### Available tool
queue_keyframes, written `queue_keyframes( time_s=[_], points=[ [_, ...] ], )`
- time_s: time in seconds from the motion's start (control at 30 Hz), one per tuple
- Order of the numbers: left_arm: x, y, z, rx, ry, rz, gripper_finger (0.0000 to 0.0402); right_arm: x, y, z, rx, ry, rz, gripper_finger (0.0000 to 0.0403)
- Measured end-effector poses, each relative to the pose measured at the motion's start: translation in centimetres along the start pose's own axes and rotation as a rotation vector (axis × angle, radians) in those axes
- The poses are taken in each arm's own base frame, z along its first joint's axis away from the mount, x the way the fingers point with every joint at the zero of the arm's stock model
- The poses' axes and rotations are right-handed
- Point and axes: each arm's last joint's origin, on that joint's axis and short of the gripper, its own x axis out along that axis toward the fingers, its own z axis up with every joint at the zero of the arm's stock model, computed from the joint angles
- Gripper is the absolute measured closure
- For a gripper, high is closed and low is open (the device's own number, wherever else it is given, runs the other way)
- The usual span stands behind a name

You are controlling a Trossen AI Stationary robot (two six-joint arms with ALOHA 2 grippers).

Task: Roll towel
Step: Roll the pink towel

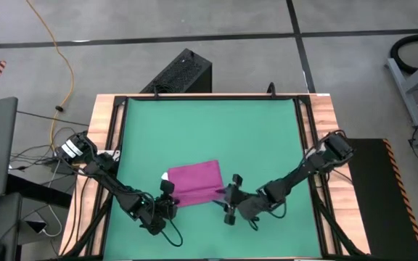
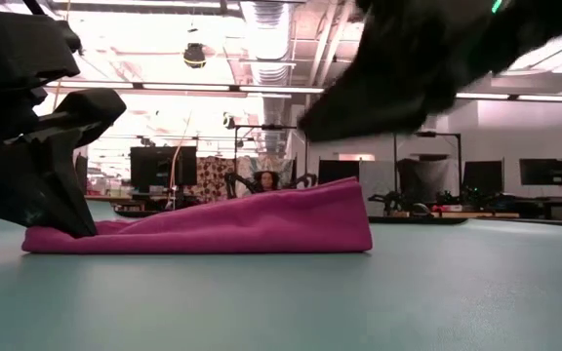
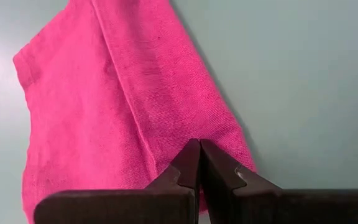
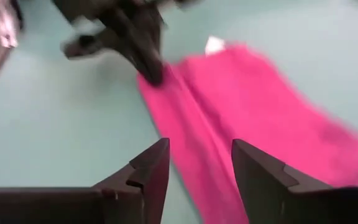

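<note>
Magenta towel [image 1: 193,183] lies folded on the green mat [image 1: 209,130], its corner pinched tight in my left claw [image 3: 199,149]. My right claw [image 4: 199,163] hangs half open just past the opposite end, not touching.

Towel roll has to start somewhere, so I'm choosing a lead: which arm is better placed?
Probably left: the left gripper is shut on the towel edge, while the right gripper hangs open beside it.

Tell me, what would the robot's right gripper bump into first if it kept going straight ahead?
Probably the soft magenta-purple towel: the open right gripper points straight at its near edge. Depth is unclear.
</note>
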Motion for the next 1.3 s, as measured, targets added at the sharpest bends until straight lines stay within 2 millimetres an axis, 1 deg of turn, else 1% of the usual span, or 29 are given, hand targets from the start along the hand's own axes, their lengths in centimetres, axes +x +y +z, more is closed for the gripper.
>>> queue_keyframes(
  time_s=[0.07,0.13,0.2,0.3,0.37,0.53,0.67,0.77,0.87,0.97,1.1,1.2,1.3],
  points=[
    [0.0,0.0,0.0,0.001,0.0,0.0,0.0401,-0.6,0.6,0.2,-0.047,-0.022,0.023,0.0231],
    [0.0,0.0,0.0,0.0,0.0,0.0,0.0401,-0.5,0.9,-0.3,-0.049,-0.007,0.032,0.0263],
    [0.0,0.0,0.0,0.0,0.0,0.0,0.0401,0.2,0.8,-1.2,-0.055,0.025,0.033,0.0306],
    [0.0,0.0,0.0,0.0,0.001,0.0,0.0401,1.3,0.2,-2.4,-0.067,0.061,-0.003,0.0374],
    [0.0,0.0,0.0,0.0,0.001,0.0,0.0401,1.9,-0.3,-2.3,-0.057,0.062,-0.021,0.0391],
    [0.0,0.0,0.0,-0.005,0.005,-0.015,0.0401,2.7,-1.3,-1.9,-0.039,0.065,-0.044,0.0374],
    [0.0,0.0,0.0,-0.005,0.005,-0.016,0.0401,3.2,-1.9,-2.0,-0.02,0.102,-0.012,0.0384],
    [0.0,0.0,0.0,-0.007,0.004,-0.018,0.0401,3.5,-2.1,-2.6,-0.036,0.13,-0.035,0.0393],
    [0.0,0.0,0.0,-0.01,0.003,-0.019,0.0401,4.1,-2.6,-3.0,-0.032,0.136,-0.067,0.0392],
    [0.0,0.0,0.0,-0.021,0.003,-0.02,0.0401,4.8,-3.1,-4.2,-0.037,0.174,-0.088,0.0387],
    [-0.1,-0.1,0.2,-0.044,-0.006,-0.032,0.0401,5.9,-3.2,-5.3,0.009,0.172,-0.086,0.0387],
    [-0.6,-0.1,0.7,-0.058,-0.023,-0.055,0.0401,6.3,-3.1,-5.8,0.023,0.173,-0.09,0.0387],
    [-2.1,0.1,1.9,-0.054,-0.079,-0.066,0.0401,6.3,-3.1,-6.0,0.027,0.174,-0.099,0.0387]
  ],
)
